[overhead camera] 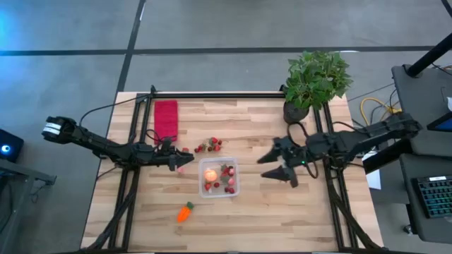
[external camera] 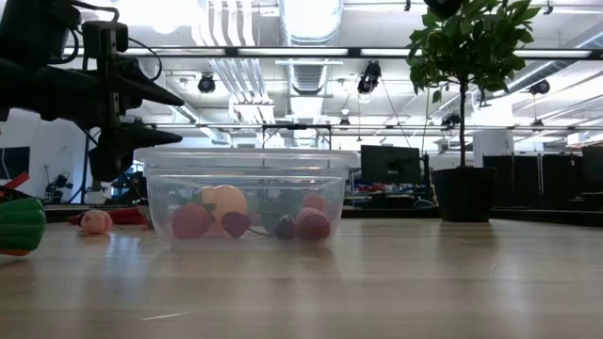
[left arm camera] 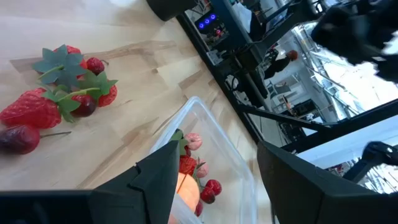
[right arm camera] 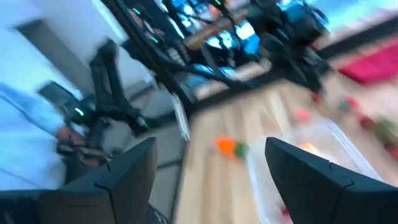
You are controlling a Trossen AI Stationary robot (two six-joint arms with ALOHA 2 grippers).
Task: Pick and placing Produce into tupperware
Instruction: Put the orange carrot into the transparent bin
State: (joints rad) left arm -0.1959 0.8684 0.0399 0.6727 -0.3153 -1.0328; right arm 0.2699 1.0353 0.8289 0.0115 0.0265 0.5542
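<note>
Bare table lies open around the tupperware (overhead camera: 218, 178) on its right and near sides, with only the carrot (overhead camera: 185, 212) well apart, while the left gripper (overhead camera: 181, 162) crowds its left and loose berries (overhead camera: 210, 145) lie just behind it.

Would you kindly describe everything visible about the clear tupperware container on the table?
The tupperware is a clear plastic tub, squarish with rounded corners and a thicker rim, standing upright and lidless near the middle of the wooden table. Inside lie a pale orange-pink round fruit and several red and dark berries. No gripper touches it.
</note>
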